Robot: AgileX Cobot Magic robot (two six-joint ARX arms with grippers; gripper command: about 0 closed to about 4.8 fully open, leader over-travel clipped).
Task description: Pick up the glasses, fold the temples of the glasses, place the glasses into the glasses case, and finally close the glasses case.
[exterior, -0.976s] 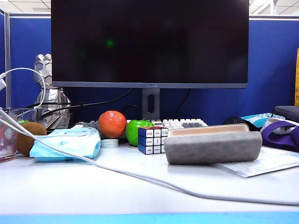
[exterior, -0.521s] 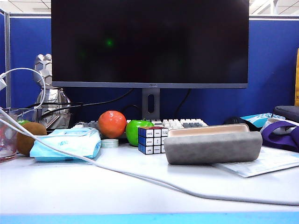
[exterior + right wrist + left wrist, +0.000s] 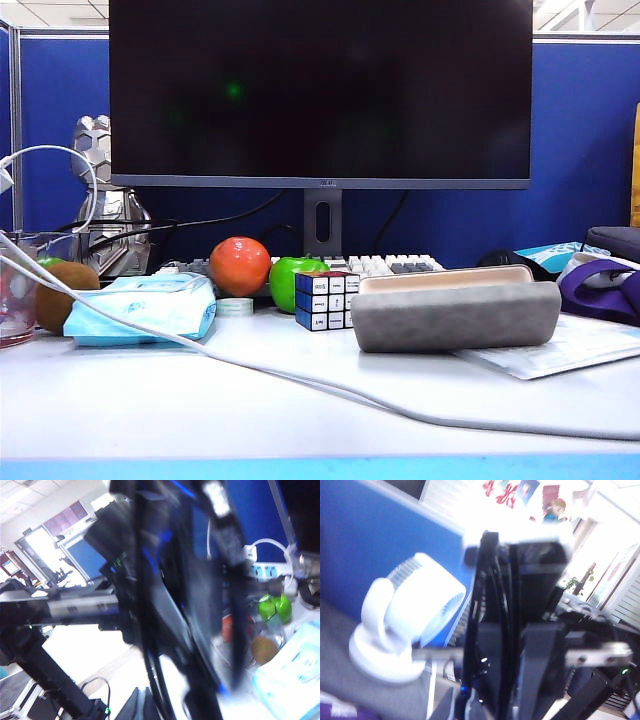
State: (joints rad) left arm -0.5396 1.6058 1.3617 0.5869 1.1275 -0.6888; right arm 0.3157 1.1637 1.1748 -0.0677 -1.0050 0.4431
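Neither gripper shows over the table (image 3: 150,400): right gripper (image 3: 190,645) is pressed together, left gripper (image 3: 512,680) I cannot tell. Unseen glasses should be light, fragile; I would pinch the rim.

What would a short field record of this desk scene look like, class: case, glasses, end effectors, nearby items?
glasses case: grey glasses case, lid open, right of the puzzle cube
glasses: not seen on the table
left end effector: shut, lifted, a thin black frame edge-on between its fingers
right end effector: shut, lifted, blurred
nearby: tissue pack, monitor
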